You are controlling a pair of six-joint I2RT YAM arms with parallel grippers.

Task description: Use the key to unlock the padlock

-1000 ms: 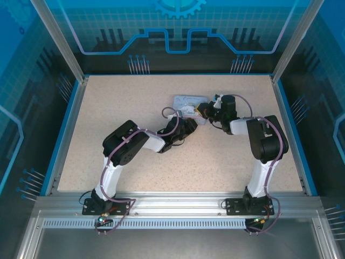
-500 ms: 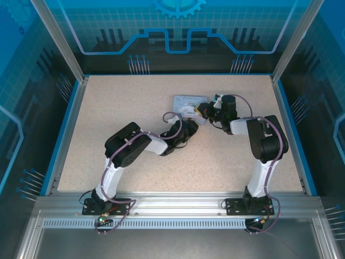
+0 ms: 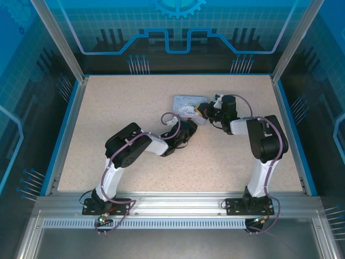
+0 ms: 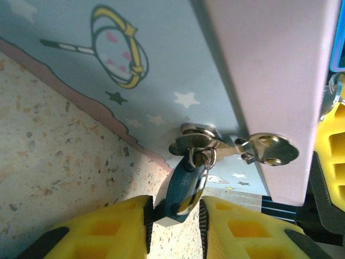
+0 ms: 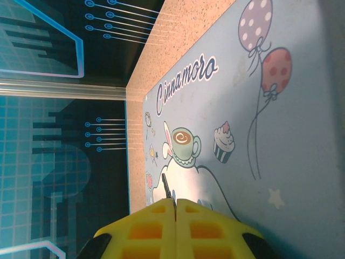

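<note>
In the left wrist view, the lower end of the padlock (image 4: 182, 190) is sitting in plain view between the yellow fingers (image 4: 116, 229) of the left gripper (image 4: 175, 213); whether the pads are touching it is not resolving; the fingers themselves are being cut off by the bottom edge; the tin (image 4: 161, 59) is running out of frame at top and left. In the right wrist view, the right gripper (image 5: 175, 204) is pinching the key (image 5: 166, 186); a thin dark tip is protruding; the rest is lying hidden between the pads. In the top external view, padlock and key are appearing too small to distinguish.
</note>
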